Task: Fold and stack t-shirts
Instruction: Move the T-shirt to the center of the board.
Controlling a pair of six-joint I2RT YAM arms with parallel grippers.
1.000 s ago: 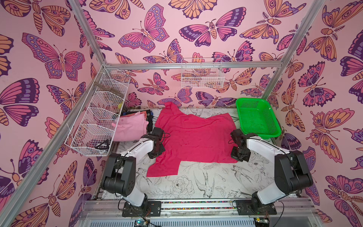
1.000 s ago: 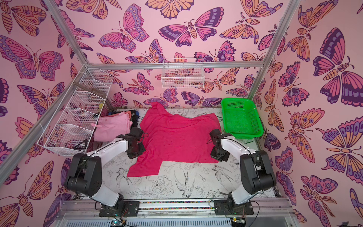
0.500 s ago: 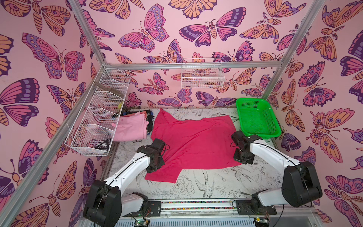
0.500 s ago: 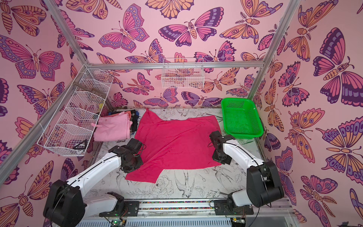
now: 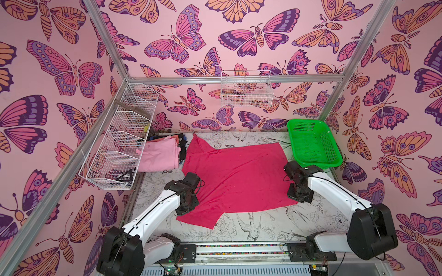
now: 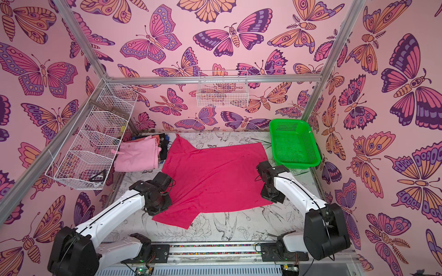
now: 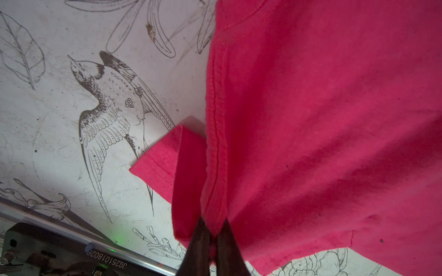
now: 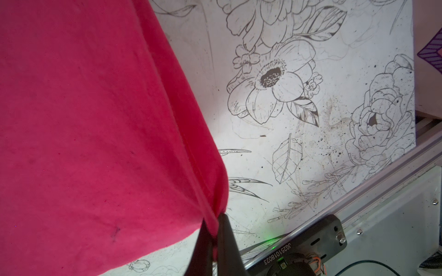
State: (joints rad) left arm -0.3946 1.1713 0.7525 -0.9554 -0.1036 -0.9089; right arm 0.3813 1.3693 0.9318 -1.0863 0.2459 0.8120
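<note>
Both top views: the crimson t-shirt is laid open across the middle of the surface, one sleeve pointed at the back wall and one at the near edge. The left tool holds up the shirt's left edge and the right tool its right near corner. The jaws are hidden beneath the wrists here. The left arm and right arm are stretched forward and inward from the near rail, with the wrists turned downward. A folded light pink t-shirt is kept at the back left, atop darker cloth and just beside the crimson one. A green basket is placed at the back right, near the right wrist. Left wrist view: the dark fingers of the left tool are pressed together on a stitched seam of the crimson t-shirt. The pinched cloth is lifted off the surface, and a sleeve is seen beside it. Right wrist view: the fingers of the right tool are closed on the shirt's edge. The crimson t-shirt is draped away from the pinch above the surface.
</note>
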